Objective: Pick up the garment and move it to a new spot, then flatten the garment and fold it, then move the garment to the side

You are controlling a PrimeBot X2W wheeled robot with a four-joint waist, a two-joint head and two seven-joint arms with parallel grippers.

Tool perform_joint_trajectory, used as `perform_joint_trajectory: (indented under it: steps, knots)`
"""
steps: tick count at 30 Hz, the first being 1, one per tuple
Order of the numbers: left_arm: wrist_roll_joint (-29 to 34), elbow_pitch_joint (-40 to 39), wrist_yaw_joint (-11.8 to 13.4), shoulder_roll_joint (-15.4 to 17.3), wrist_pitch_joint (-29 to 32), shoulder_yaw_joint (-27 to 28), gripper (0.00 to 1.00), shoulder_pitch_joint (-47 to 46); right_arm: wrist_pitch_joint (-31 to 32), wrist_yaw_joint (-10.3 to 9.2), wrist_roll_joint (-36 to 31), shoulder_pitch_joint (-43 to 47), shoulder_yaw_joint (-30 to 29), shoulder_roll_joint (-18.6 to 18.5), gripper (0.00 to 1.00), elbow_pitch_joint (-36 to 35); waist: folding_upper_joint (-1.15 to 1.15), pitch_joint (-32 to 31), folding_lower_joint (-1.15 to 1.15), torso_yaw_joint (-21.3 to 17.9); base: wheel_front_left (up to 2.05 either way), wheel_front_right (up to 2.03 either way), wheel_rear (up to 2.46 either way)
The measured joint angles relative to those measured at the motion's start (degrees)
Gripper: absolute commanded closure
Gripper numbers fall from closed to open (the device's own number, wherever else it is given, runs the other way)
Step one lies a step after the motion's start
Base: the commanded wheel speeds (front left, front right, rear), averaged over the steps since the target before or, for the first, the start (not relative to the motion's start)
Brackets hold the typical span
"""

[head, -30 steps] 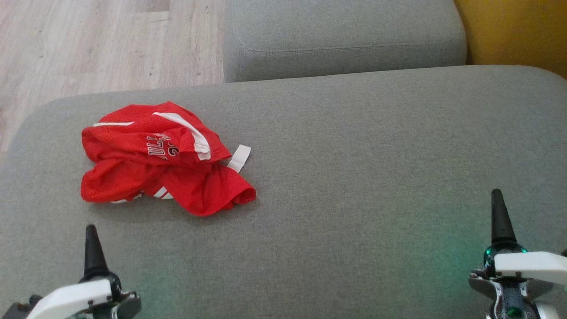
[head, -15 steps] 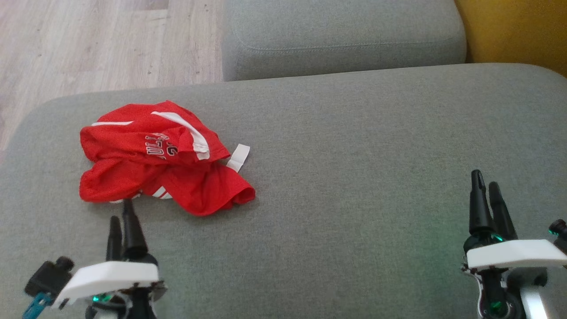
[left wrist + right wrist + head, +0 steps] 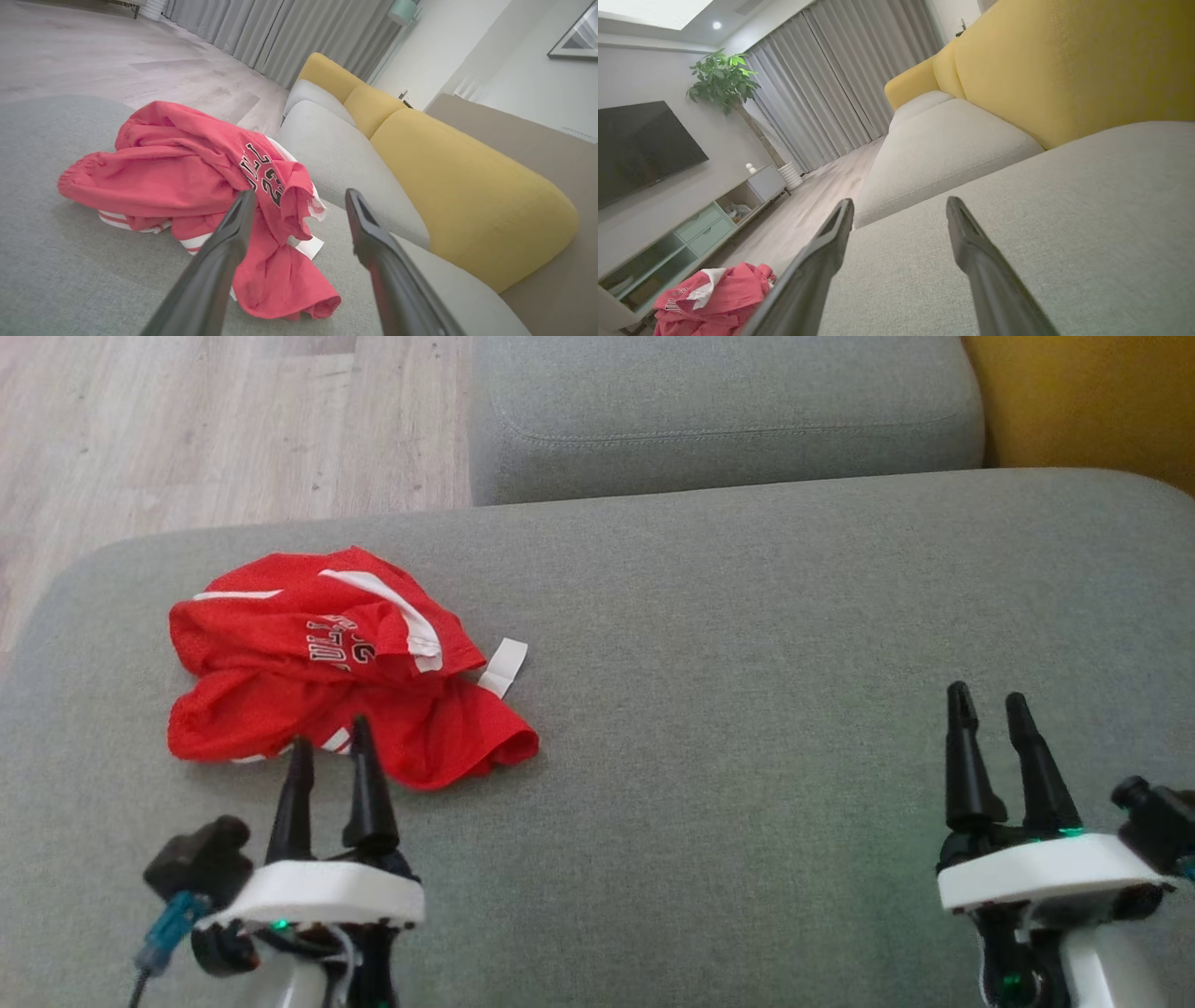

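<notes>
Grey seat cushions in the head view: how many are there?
2. A large grey fabric cushion lies nearest, bearing the crumpled red garment; a second grey fabric cushion sits beyond it. Others may be hidden off-frame.

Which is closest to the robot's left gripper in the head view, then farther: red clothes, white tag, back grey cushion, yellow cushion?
1. Red clothes, just ahead of the left gripper.
2. White tag, right of the clothes.
3. Back grey cushion, top middle.
4. Yellow cushion, top right corner.

The left pincer has black tapered fingers and white housing.
</notes>
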Motion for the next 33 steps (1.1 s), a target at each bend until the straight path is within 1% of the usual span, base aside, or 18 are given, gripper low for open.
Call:
perform_joint_trajectory:
  steps: [9, 14, 24, 28, 29, 33]
  knots:
    - [6.59, -0.73, 4.23, 3.48, -1.27, -8.25, 0.00, -2.29, -1.29, 0.00, -8.91, 0.01, 2.24, -0.03, 0.00, -0.21, 0.00, -0.10, 0.00, -0.54, 0.00, 0.00, 0.00]
    - [8.50, 1.08, 4.60, 4.61, -2.26, -11.96, 0.00, -2.79, -2.31, 0.00, -13.84, 0.10, 2.53, -0.04, 0.00, 0.07, 0.00, -0.21, 0.00, -0.69, 0.00, 0.00, 0.00]
    - [14.99, 2.14, 7.68, 5.95, -3.78, -16.27, 0.00, -4.75, -3.75, 0.00, -22.82, 0.10, 2.92, -0.05, 0.00, 0.23, 0.00, -0.30, 0.00, -0.66, 0.00, 0.00, 0.00]
    - [19.94, 4.94, 9.06, 7.51, -4.41, -19.31, 0.00, -5.16, -4.37, 0.00, -26.93, 0.10, 3.08, -0.07, 0.00, 0.23, 0.00, -0.43, 0.00, -0.50, 0.00, 0.00, 0.00]
    - [22.29, 6.55, 10.14, 8.03, -4.79, -20.82, 0.00, -5.64, -4.81, 0.00, -29.39, 0.10, 3.15, -0.08, 0.00, 0.21, 0.00, -0.49, 0.00, -0.49, 0.00, 0.00, 0.00]
    - [25.31, 7.39, 11.85, 8.15, -5.56, -23.63, 0.00, -7.23, -5.48, 0.00, -33.46, 0.10, 3.44, -0.08, 0.00, 0.19, 0.00, -0.51, 0.00, -0.46, 0.00, 0.00, 0.00]
